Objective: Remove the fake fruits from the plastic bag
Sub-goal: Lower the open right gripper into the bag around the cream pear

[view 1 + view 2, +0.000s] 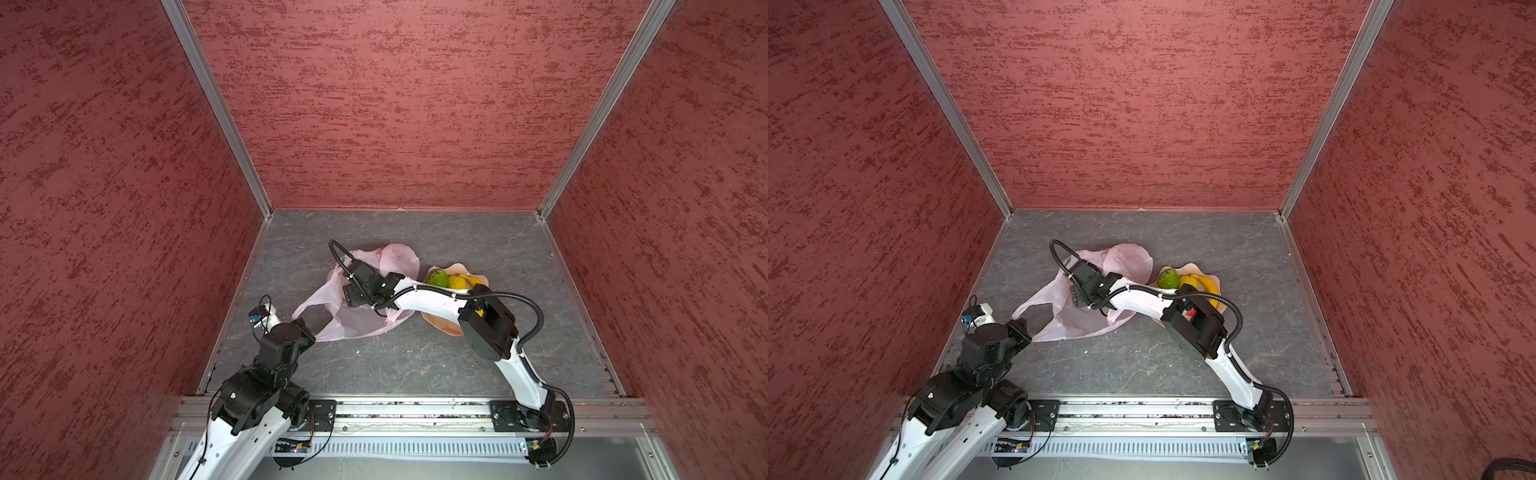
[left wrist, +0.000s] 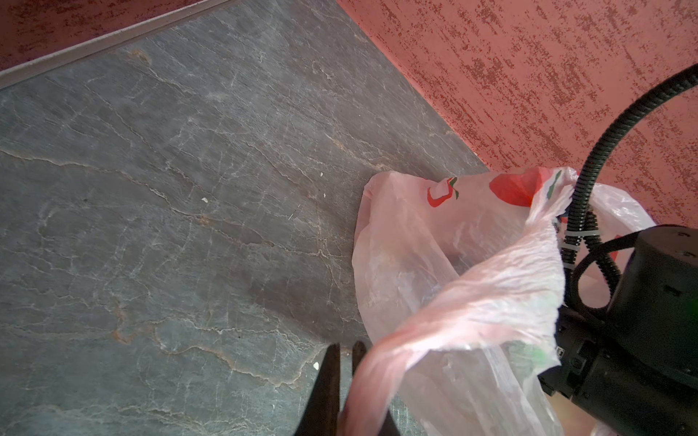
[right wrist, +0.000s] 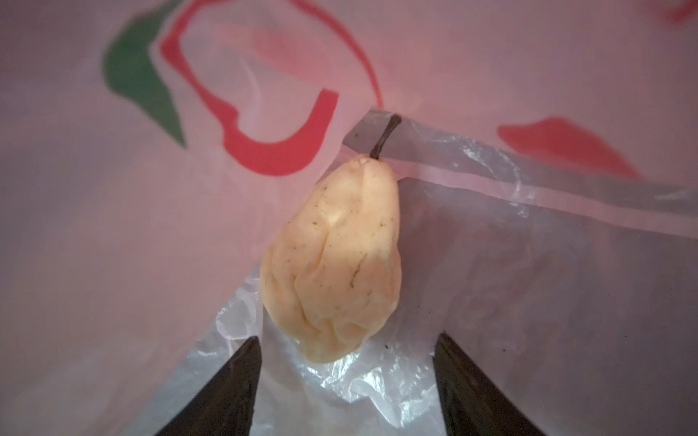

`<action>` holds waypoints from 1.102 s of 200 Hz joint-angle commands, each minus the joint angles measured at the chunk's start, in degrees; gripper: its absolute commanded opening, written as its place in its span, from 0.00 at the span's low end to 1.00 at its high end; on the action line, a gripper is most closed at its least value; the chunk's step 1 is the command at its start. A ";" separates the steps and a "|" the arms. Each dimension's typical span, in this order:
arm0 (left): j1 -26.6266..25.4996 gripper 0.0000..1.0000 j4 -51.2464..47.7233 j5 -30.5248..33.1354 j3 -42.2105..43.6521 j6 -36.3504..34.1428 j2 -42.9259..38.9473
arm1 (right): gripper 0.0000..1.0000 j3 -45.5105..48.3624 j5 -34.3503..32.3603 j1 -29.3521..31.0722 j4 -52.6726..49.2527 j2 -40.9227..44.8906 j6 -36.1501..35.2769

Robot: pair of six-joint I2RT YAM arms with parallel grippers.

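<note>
The grey tabletop (image 1: 415, 357) carries a crumpled pale-pink plastic bag (image 1: 359, 326) near its middle, and in both top views one loop handle is drawn out toward 8 o'clock. At 3 o'clock from the bag, almost touching it, sits a peach-coloured bowl (image 1: 440, 326), partly hidden under the right arm. The left claw (image 2: 345, 349) is at the bag's 8 o'clock end, pressed together and pinching that stretched handle. The right claw (image 3: 349, 336) reaches into the bag's mouth from 3 o'clock; in the top views its tips are hidden by the plastic. In the right wrist view the jaws stand spread, one on each side of the blunt end of a beige pear (image 3: 336, 264), with a gap on both sides. The pear lies inside the bag on the clear crinkled film, its stem pointing away from the claw. A banana (image 1: 1208, 286), a green fruit (image 1: 438, 277) and a yellow fruit (image 1: 456, 281) lie together in the bowl, outside the bag.
</note>
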State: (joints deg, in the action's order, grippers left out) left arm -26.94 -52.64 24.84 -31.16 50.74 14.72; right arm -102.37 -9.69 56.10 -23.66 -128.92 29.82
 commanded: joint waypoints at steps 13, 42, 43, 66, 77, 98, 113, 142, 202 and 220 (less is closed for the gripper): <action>0.34 0.11 0.77 -1.13 1.34 -0.09 0.08 | 0.78 -1.45 -0.76 -0.82 4.41 -1.05 5.16; 0.36 0.11 1.05 -1.71 2.05 -0.08 0.05 | 0.79 -0.65 -0.23 -1.16 7.15 -1.23 6.78; 0.38 0.11 1.05 -1.72 2.06 -0.10 0.05 | 0.79 -0.65 -0.23 -1.16 7.19 -1.28 6.89; 0.39 0.11 1.31 -2.21 2.51 -0.06 0.05 | 0.80 -0.74 0.00 -1.52 8.31 -2.14 8.22; 0.39 0.11 1.47 -2.67 2.77 -0.02 0.00 | 0.80 -1.10 -0.15 -1.69 8.45 -2.70 8.69; 0.32 0.10 2.04 -3.80 3.64 0.30 -0.13 | 0.81 -1.91 -0.15 -1.94 8.72 -3.69 8.76; 0.37 0.10 2.62 -4.52 4.28 0.80 -0.13 | 0.81 -2.03 0.29 -2.13 9.47 -4.30 8.72; 0.40 0.10 3.36 -5.56 5.06 1.24 0.13 | 0.82 -1.96 0.78 -2.33 11.57 -5.49 8.94; 0.38 0.10 2.91 -6.19 5.11 1.39 0.17 | 0.82 -1.36 -0.40 -2.41 15.93 -6.33 8.08; 0.36 0.10 2.87 -6.36 5.16 1.38 0.13 | 0.83 -1.39 0.13 -2.57 17.27 -6.67 7.73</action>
State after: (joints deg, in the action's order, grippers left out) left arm -26.89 -50.06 19.14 -26.39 51.86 14.72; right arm -102.50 -9.26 54.08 -10.83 -134.30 37.47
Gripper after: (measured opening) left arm 0.098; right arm 0.825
